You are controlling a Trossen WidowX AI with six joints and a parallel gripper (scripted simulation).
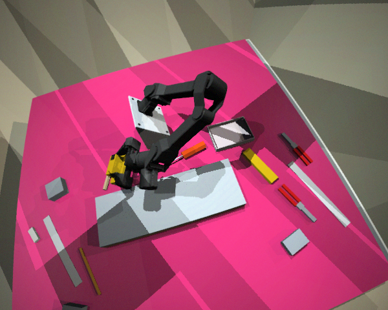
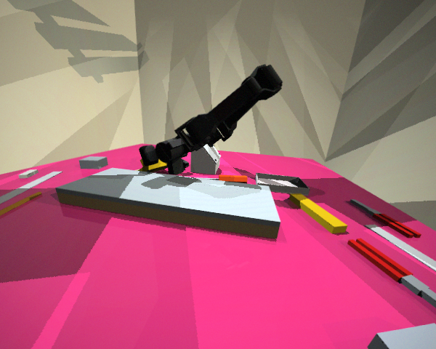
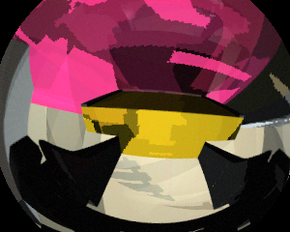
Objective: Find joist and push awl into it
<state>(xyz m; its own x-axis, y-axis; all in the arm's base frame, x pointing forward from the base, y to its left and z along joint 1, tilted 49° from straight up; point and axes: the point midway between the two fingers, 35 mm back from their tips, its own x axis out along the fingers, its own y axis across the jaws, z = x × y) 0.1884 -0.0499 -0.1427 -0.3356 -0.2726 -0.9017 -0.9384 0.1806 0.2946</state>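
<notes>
Bright, hard-edged angular shadows cross every surface; wrist view is fisheye-warped and blocky.
</notes>
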